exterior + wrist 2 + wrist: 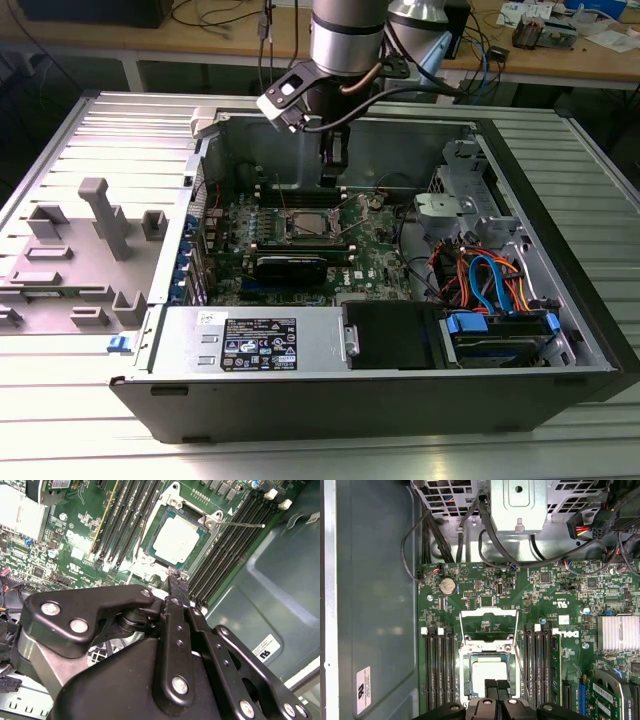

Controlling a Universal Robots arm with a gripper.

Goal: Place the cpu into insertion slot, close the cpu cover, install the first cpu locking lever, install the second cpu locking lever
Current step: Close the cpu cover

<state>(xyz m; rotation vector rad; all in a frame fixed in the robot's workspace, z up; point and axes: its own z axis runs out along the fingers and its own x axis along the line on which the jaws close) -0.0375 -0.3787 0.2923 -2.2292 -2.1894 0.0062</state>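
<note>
Empty fingers (491, 686) pressed together — cpu (486, 670) seated in insertion slot (466, 672) just beneath; cpu cover (488, 622) standing open beyond — memory slots (438, 670) flanking.

Even, bright room light, with soft glare on the cpu (176, 540).

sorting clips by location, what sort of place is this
Likely a robotics or electronics lab: an open PC case on a ribbed metal table, a robot arm over it, and cluttered wooden desks behind.
</note>
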